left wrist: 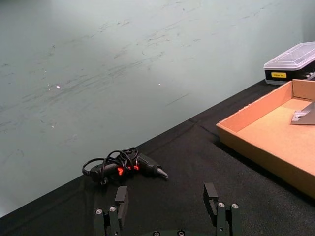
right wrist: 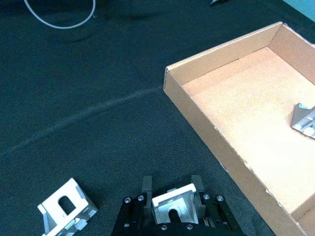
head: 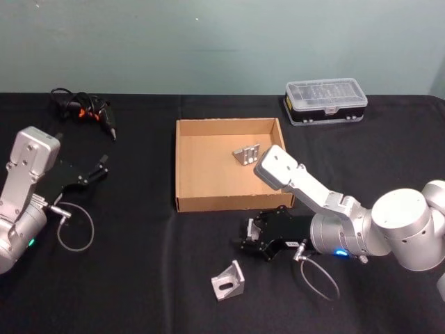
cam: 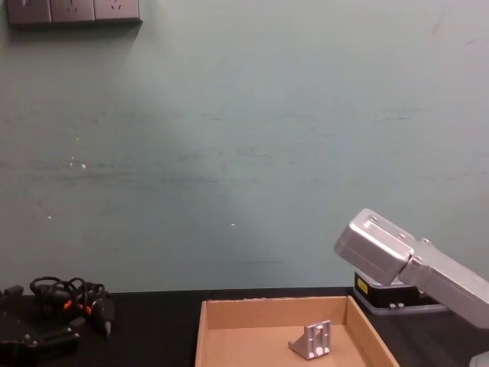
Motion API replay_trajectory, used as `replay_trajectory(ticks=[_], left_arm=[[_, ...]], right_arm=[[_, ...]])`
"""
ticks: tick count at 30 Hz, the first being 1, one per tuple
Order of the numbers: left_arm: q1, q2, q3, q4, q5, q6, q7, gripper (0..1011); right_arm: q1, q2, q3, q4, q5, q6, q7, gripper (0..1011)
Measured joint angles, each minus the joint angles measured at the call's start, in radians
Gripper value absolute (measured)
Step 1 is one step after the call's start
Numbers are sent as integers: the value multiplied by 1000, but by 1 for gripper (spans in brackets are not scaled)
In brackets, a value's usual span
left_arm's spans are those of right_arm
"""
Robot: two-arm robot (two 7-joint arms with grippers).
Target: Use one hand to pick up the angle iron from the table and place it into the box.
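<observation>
Silver angle iron [right wrist: 172,207] clamped betw. right gripper [right wrist: 171,189] jaws, near box [right wrist: 211,132].

One silver angle iron [right wrist: 172,209] is clamped in the right pincer [right wrist: 172,187] just before the box [head: 229,204]; a second iron [head: 245,156] lies inside it, and a third iron [head: 228,281] on the surface [head: 139,278].

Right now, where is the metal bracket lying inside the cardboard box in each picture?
Head view: angle iron right of centre in the box, toward its far wall.
Left wrist view: angle iron on the box floor, cut by the picture's edge.
Right wrist view: angle iron deep inside the box, again cut by the edge.
Chest view: angle iron upright on the box floor, right of centre.
Shared landmark: the brown box around it.
</observation>
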Motion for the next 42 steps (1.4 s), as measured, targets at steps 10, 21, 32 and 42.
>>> replay_trajectory(ticks=[10, 21, 32, 42], left_arm=[[0, 0, 0, 0, 0, 0, 0, 1005], [0, 0, 0, 0, 0, 0, 0, 1004], [0, 0, 0, 0, 0, 0, 0, 1005], [0, 0, 0, 0, 0, 0, 0, 1004]], right_arm=[[-1, 1, 0, -2, 1, 1, 1, 477], [-52, 30, 63, -114, 21, 17, -35, 477], [-50, -17, 115, -130, 47, 51, -97, 477], [24, -175, 150, 39, 37, 55, -214, 477]])
